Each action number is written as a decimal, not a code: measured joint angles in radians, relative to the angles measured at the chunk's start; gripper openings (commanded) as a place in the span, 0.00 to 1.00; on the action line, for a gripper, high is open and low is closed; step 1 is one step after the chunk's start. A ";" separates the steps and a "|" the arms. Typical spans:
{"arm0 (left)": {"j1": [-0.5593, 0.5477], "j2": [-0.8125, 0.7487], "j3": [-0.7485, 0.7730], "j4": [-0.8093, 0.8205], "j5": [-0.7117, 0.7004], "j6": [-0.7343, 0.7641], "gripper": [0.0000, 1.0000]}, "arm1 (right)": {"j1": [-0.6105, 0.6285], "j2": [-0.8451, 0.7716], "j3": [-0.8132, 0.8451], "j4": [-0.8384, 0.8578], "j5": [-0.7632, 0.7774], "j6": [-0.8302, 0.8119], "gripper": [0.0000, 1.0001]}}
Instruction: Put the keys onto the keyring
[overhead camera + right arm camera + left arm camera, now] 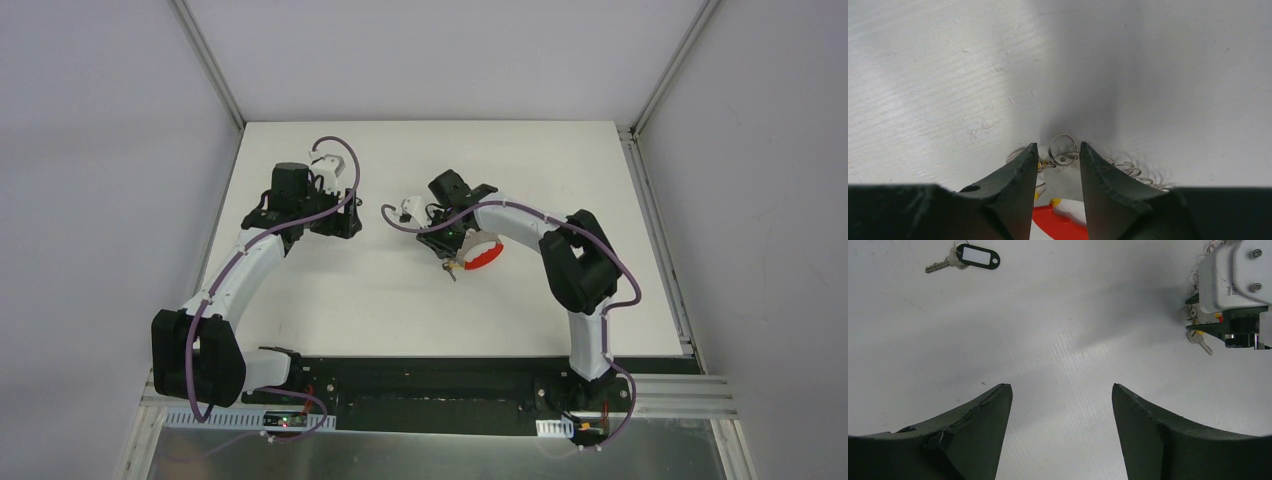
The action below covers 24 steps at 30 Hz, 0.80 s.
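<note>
While the small silver key with a black, white-windowed head (964, 258) lies loose at the upper left of the left wrist view, well apart from everything else, the left arm's jaws stand wide and hold nothing above the white surface (1063, 340). A straight descent from here would likely miss the key, and a flat key may skid away when pinched. At centre right of the top view the keyring, a red crescent band with silver wire loops (483, 257), lies under the right arm's jaws. These are parted only narrowly around one wire loop (1063, 135), and whether they touch it I cannot tell. A snagged loop could drag the whole bunch if that arm lifts.
</note>
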 measured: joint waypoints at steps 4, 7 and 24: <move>0.000 0.000 0.000 0.000 0.000 0.000 0.75 | 0.001 0.012 0.000 -0.003 0.000 -0.006 0.38; 0.006 0.000 0.000 0.000 -0.001 -0.006 0.75 | 0.001 0.016 0.002 -0.003 0.002 -0.008 0.36; 0.013 0.000 0.000 0.000 -0.001 -0.029 0.75 | 0.002 0.023 0.010 -0.011 0.028 -0.031 0.15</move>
